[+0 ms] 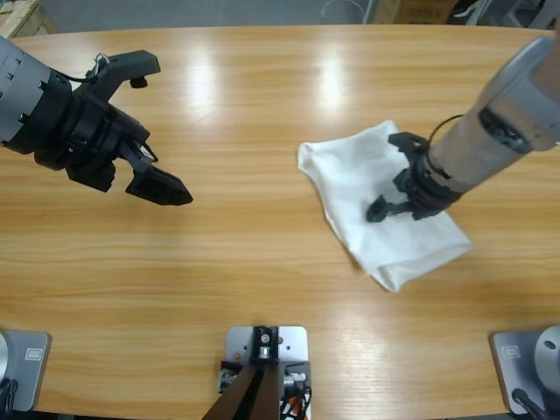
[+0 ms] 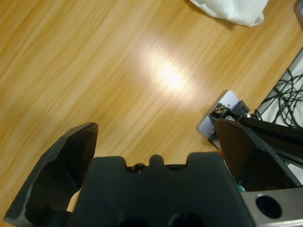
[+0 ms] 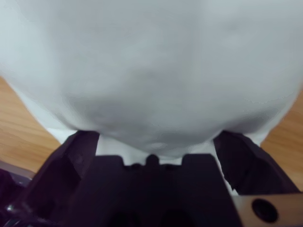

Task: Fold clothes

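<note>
The white T-shirt (image 1: 381,203) lay on the right half of the wooden table (image 1: 262,254), already gathered into a compact folded bundle whose long axis ran diagonally, from its upper-left corner toward the lower-right corner nearest the table's front edge. The right pincer (image 1: 391,194) sat directly over the middle of that bundle, pointing down into it; in the right wrist view the fabric (image 3: 151,71) filled nearly everything between the two black jaws, which stood spread with cloth bulging between them rather than pinched. The left pincer (image 1: 153,179) hovered well apart over bare wood on the left side, its jaws also spread and holding nothing; from its wrist camera only a corner of the shirt (image 2: 232,10) showed at the far top edge. The right arm was therefore plainly the nearer one, and any remaining fold or press would seem to fall to it, the bundle lying straight beneath its jaws.
</note>
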